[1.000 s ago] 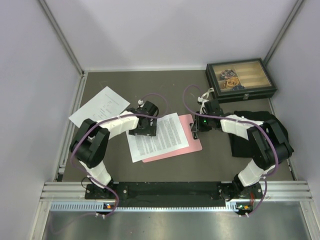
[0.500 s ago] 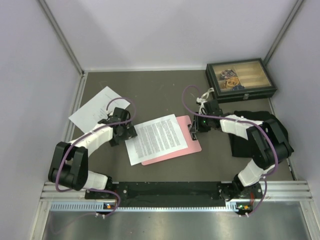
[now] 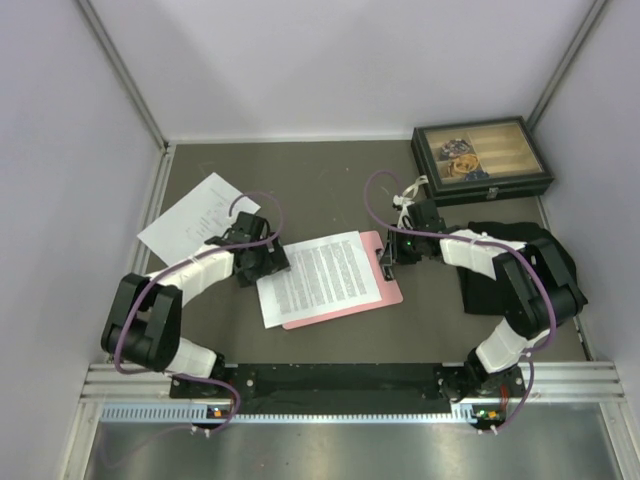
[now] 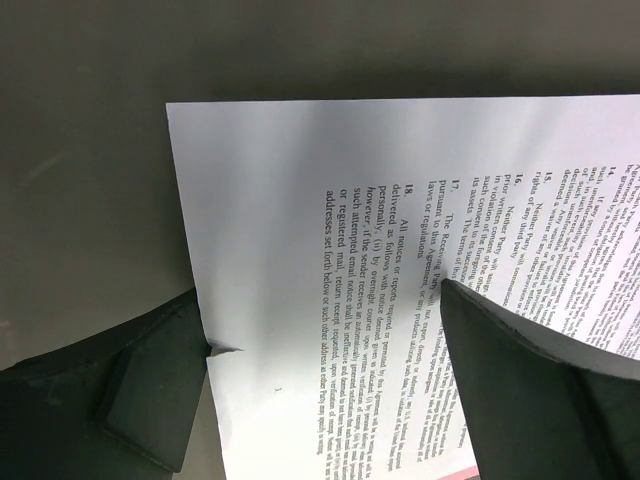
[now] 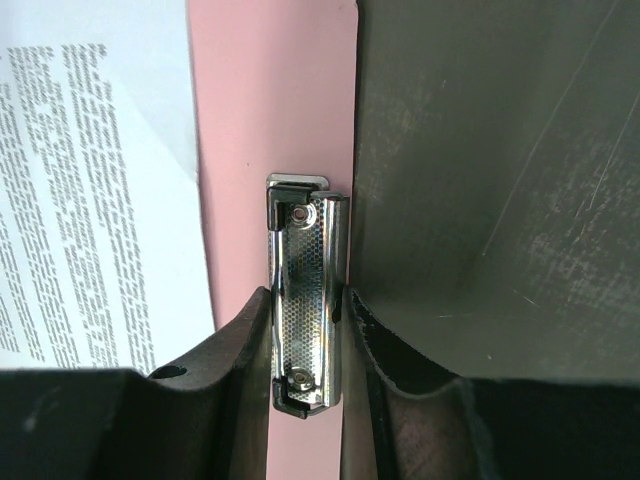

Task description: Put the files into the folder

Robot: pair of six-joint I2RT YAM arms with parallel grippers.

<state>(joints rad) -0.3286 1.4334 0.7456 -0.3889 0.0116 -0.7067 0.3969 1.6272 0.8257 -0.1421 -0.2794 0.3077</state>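
grey tabletop [image 3: 330,180], white walls [image 3: 350,60]; left tool [image 4: 320,300] spread by printed sheet [image 4: 300,160]; right tool [image 5: 305,300] seemingly pinching folder clip [image 5: 300,230].

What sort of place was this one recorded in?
Probably a lab test cell, not an office: plain white panels enclose a dark tabletop, with an aluminium mounting rail along its near edge.

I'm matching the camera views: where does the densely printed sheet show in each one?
Top external: printed sheet, centre, lying on the pink clipboard.
Left wrist: sheet fills the middle and right.
Right wrist: sheet along the left edge.
Shared landmark: the pink clipboard beneath it.
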